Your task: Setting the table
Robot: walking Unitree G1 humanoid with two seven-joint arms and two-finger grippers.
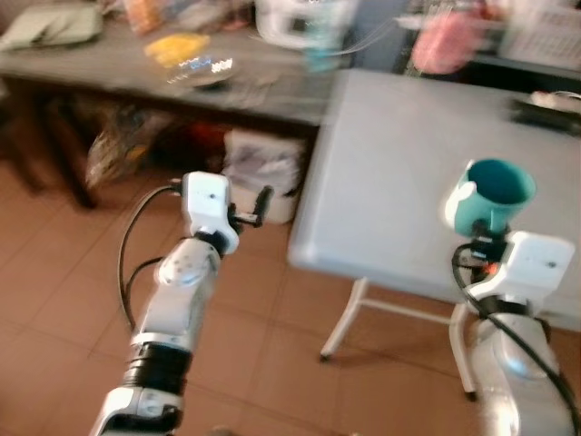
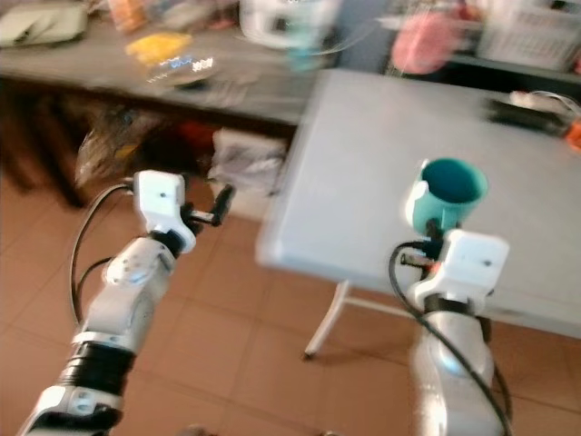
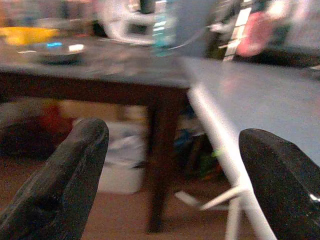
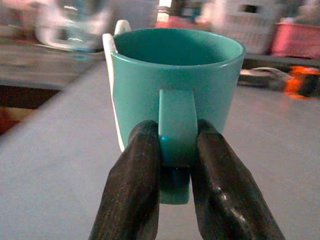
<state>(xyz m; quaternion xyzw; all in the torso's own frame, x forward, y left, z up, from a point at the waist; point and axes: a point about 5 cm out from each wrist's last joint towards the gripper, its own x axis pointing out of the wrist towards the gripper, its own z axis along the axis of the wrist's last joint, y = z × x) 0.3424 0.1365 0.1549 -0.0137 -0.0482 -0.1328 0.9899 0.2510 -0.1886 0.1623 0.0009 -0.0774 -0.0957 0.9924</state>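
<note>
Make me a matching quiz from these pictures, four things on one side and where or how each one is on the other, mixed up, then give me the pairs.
Things
1. mug
2. left pincer
3. white table
4. yellow item

Places or states
A. on the dark table at the back
B. held by its handle in the right pincer
C. open, holding nothing, over the tiled floor
D. in front of the robot, under the mug

Pairs: 1-B, 2-C, 3-D, 4-A

one mug (image 4: 175, 75) (teal), two tables (image 1: 408, 182)
</note>
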